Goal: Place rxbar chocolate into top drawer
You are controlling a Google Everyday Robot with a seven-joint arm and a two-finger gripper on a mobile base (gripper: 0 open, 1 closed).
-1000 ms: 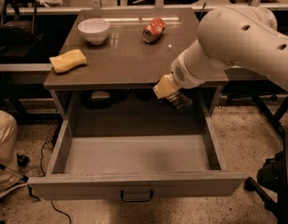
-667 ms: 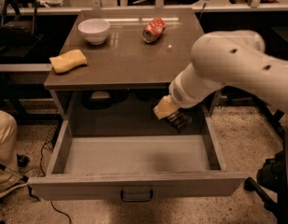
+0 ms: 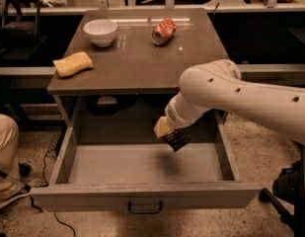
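The top drawer (image 3: 142, 196) is pulled wide open below the table, its grey front panel and small dark handle (image 3: 144, 207) facing me and its floor bare. My gripper (image 3: 169, 132), at the end of the white arm coming in from the right, hangs inside the drawer opening, above the rear right part of the floor. Its tan fingers (image 3: 163, 127) are opening around the rxbar chocolate (image 3: 177, 140), a dark flat bar sticking out below and to the right of them, above the drawer floor.
On the brown tabletop (image 3: 137, 63) stand a white bowl (image 3: 100, 31), a red can (image 3: 163, 31) lying on its side and a yellow sponge (image 3: 72, 64). A person's leg (image 3: 4, 147) is at the left. A dark chair base (image 3: 285, 186) is at the right.
My arm has swung left and lowered, carrying the bar from under the table's right edge further down into the open drawer.
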